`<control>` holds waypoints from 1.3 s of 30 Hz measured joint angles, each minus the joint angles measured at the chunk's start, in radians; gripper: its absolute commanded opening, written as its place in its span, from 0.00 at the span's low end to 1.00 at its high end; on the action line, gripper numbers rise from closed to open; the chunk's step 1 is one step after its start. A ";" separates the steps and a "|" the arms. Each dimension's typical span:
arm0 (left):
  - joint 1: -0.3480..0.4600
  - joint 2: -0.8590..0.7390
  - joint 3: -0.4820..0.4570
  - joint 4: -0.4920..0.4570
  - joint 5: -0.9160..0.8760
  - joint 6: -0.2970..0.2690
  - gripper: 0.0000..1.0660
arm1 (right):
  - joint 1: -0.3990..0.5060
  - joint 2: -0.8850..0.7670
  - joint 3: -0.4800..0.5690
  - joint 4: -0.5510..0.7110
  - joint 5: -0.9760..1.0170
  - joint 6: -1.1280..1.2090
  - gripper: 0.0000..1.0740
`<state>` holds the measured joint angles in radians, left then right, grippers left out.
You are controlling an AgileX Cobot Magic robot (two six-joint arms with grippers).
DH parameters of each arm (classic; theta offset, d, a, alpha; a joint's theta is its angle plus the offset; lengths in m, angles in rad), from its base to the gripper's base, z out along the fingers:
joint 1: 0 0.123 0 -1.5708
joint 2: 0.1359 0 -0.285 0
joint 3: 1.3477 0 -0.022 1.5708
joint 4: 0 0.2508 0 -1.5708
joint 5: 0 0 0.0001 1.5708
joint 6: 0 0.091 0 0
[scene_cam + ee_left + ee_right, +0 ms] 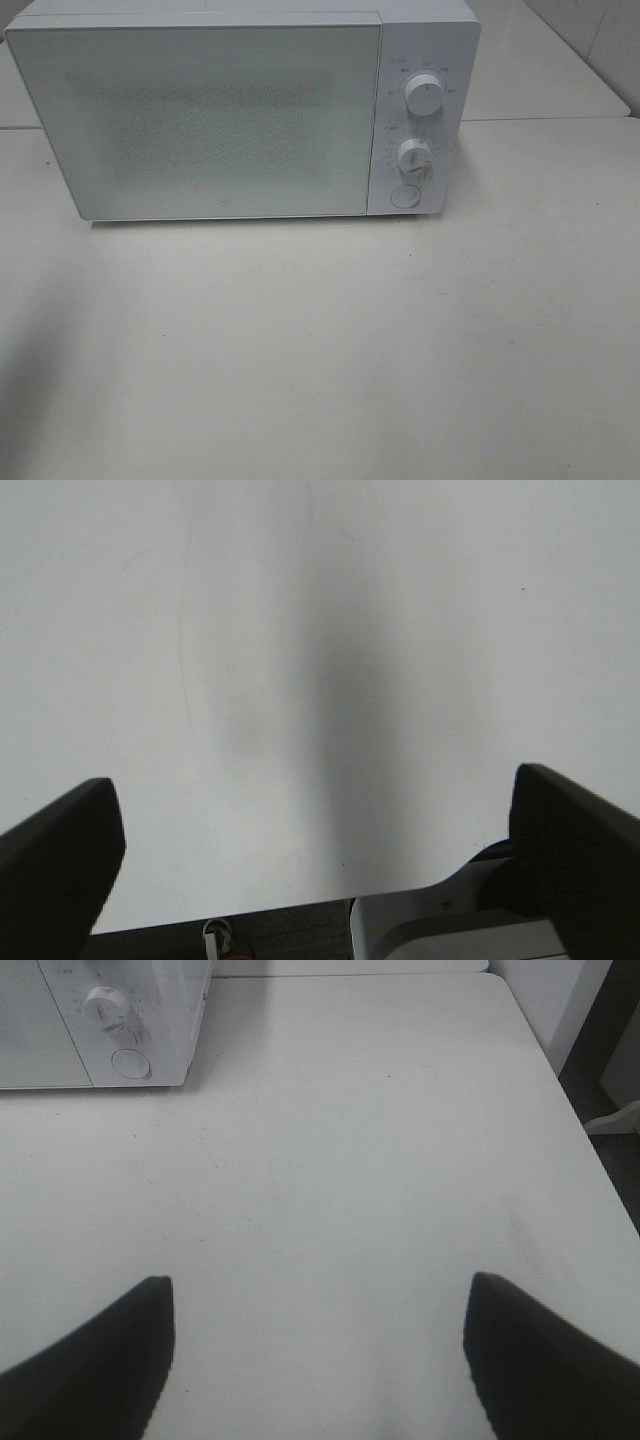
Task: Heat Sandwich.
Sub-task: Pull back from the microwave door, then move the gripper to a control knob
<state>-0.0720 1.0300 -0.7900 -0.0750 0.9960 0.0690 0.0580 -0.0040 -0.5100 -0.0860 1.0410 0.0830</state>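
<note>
Widely spread, left tool (315, 792) and right tool (320, 1295) hang over the table (320, 350).

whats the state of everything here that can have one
microwave door, closed, inside not visible
upper knob, untouched, setting too small to read
lower knob, untouched, setting too small to read
round button, nothing touching it
left pincer, open, empty, over bare table
right pincer, open, empty, over bare table
</note>
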 measured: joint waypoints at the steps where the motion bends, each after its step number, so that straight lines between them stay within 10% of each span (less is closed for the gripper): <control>1: 0.000 -0.022 0.016 0.000 0.000 0.000 0.95 | 0.000 0.000 0.000 0.000 0.000 0.000 0.71; 17: 0.000 -0.393 0.237 0.002 0.001 0.000 0.95 | 0.000 0.000 0.000 0.000 0.000 0.000 0.71; 39: 0.000 -0.775 0.289 0.026 0.043 -0.048 0.95 | 0.000 0.000 0.000 0.000 0.000 0.000 0.71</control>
<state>-0.0720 0.2550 -0.5010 -0.0490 1.0390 0.0210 0.0580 -0.0040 -0.5100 -0.0860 1.0410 0.0830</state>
